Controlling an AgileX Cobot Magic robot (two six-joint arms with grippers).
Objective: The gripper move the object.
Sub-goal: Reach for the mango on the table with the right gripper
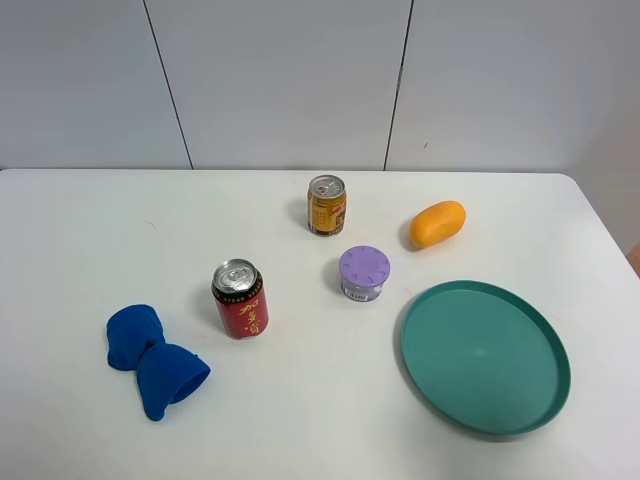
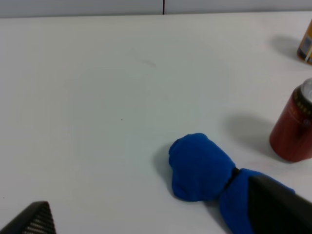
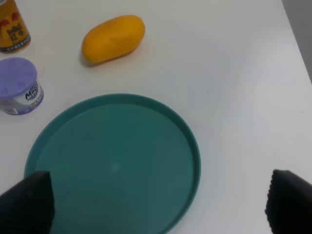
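Note:
The object, a smooth orange mango-shaped fruit [image 1: 438, 223], lies on the white table right of centre, beyond the teal plate [image 1: 520, 400]. In the right wrist view it [image 3: 113, 38] lies past the plate's far rim. Neither arm shows in the exterior high view. My right gripper [image 3: 160, 174] is open and empty, its fingertips [image 3: 29, 202] spread wide above the plate, well short of the fruit. My left gripper [image 2: 146, 192] is open and empty, its black fingertips [image 2: 273, 204] either side of a blue soft item [image 2: 202, 165], far from the fruit.
A gold can [image 1: 327, 205] stands at centre back, and a purple-lidded jar [image 1: 363, 273] stands left of the plate. A red can [image 1: 240, 299] stands left of centre. The blue soft item [image 1: 150, 358] lies front left. The table's right edge [image 1: 606, 225] runs well clear of the fruit.

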